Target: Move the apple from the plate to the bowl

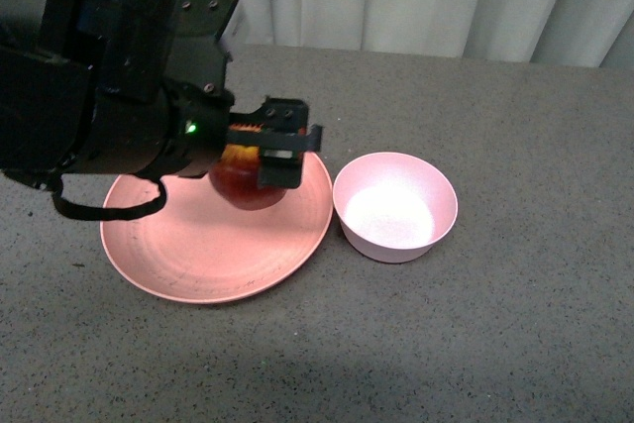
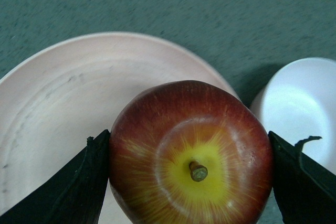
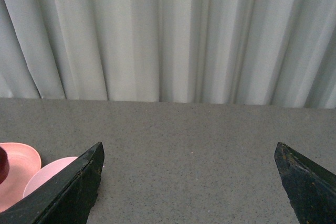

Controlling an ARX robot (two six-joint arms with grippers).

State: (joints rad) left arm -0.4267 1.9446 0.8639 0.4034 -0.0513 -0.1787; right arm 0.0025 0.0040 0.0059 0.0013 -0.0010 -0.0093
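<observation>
**A:** Where is the apple (image 1: 248,188)?

**B:** It is over the far right part of the plate (image 1: 188,245). The left jaws are clamped on its two flanks, and its stem points up at the wrist camera. I cannot tell whether it rests on the plate or hangs just above it.

**A:** Which way does the bowl lie?

**B:** The bowl (image 1: 396,245) stands on the bench (image 1: 495,344) to the robot's right of the apple, its rim just beside the plate's. I judge the move needs a lift, then a short carry rightward.

**A:** Does the right arm matter?

**B:** Hardly. The right jaws stand wide apart with nothing between them, facing the curtain (image 3: 168,35).

**A:** What are the surfaces like?

**B:** The apple is round, glossy and dark red, yellow around the stem, and that smooth skin could slip. The plate is flat, salmon-pink and faintly scuffed. The bowl is pale pink with smooth sloping walls and looks clearly wider than the apple, so the release probably has some margin. The bench is grey and speckled.
</observation>
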